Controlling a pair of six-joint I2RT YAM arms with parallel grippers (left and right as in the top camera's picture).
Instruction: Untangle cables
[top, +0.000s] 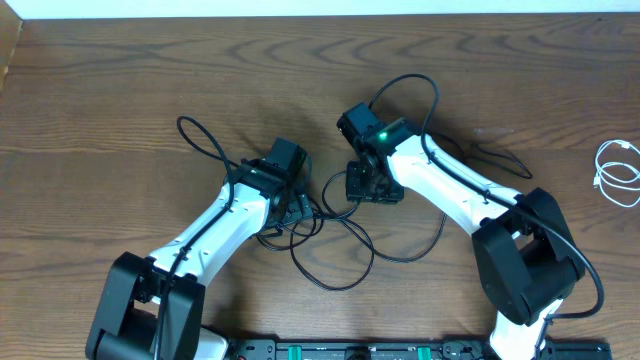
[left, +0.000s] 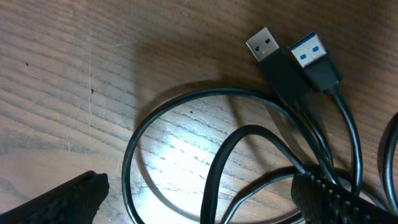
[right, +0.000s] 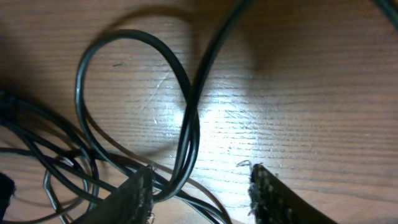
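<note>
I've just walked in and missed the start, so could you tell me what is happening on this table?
A tangle of thin black cables lies in the middle of the brown wooden table, not yet sorted out. The left gripper hangs open near two black USB plugs. The right gripper, jaws apart, straddles a black loop. A thin white cable lies apart at the right edge.

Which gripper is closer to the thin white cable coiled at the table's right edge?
Right. The right gripper is mid-table over the tangled black cables, well to the left of the thin white cable. The left gripper is farther left again, on the right gripper's far side.
</note>
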